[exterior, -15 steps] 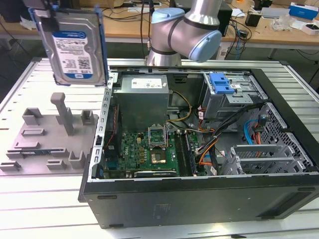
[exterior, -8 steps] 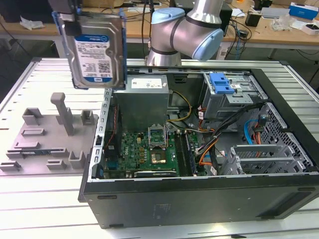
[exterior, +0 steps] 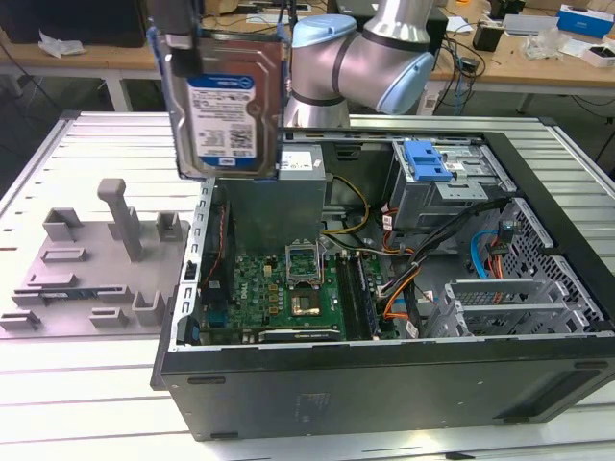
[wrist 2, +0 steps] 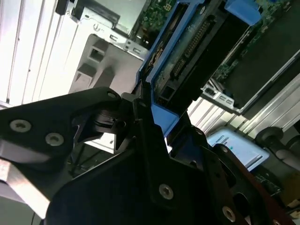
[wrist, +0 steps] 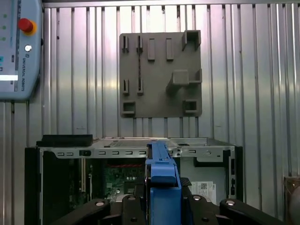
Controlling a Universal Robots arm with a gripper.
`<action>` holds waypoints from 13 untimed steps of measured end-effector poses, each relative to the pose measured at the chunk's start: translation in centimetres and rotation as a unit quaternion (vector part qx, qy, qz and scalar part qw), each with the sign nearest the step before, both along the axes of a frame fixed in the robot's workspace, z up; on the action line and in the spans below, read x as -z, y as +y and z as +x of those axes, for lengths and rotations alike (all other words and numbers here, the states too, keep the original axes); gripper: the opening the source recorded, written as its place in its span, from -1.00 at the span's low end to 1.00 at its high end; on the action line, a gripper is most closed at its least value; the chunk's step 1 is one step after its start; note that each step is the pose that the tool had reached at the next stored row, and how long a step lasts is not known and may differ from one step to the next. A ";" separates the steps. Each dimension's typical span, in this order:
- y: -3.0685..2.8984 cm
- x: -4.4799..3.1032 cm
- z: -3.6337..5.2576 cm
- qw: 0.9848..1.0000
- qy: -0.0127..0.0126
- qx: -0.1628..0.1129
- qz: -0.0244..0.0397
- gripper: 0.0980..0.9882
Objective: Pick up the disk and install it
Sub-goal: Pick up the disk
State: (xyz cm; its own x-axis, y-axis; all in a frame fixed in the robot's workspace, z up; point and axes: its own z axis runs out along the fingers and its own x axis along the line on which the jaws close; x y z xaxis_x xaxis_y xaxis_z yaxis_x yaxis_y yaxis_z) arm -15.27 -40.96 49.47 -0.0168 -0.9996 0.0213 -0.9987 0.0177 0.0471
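The disk [exterior: 227,108], a silver drive with a white-and-blue label in a blue carrier rail, hangs upright in the air above the exterior view's left end of the open computer case [exterior: 384,389]. My gripper [exterior: 180,34] is shut on its upper edge. In the second wrist view the black fingers [wrist 2: 140,123] clamp the blue rail [wrist 2: 157,75], and the disk's connector edge [wrist 2: 192,47] faces down toward the case. In the first wrist view the disk shows edge-on as a blue strip [wrist: 161,174] between the fingers [wrist: 136,206].
Inside the case lie a green motherboard [exterior: 279,288], cables, and a grey drive cage with a blue latch piece [exterior: 426,159]. A grey fixture plate [exterior: 96,259] with pegs and slots sits beside the case on the slatted table [exterior: 106,134]. A teach pendant [wrist: 18,47] lies farther off.
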 end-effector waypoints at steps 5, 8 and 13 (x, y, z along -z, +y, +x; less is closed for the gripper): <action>-0.85 0.00 2.73 1.000 0.000 0.000 0.000 -0.40; -1.26 0.00 4.24 1.000 0.000 0.000 0.000 -0.40; -2.36 0.00 8.09 1.000 0.000 0.000 0.000 -0.40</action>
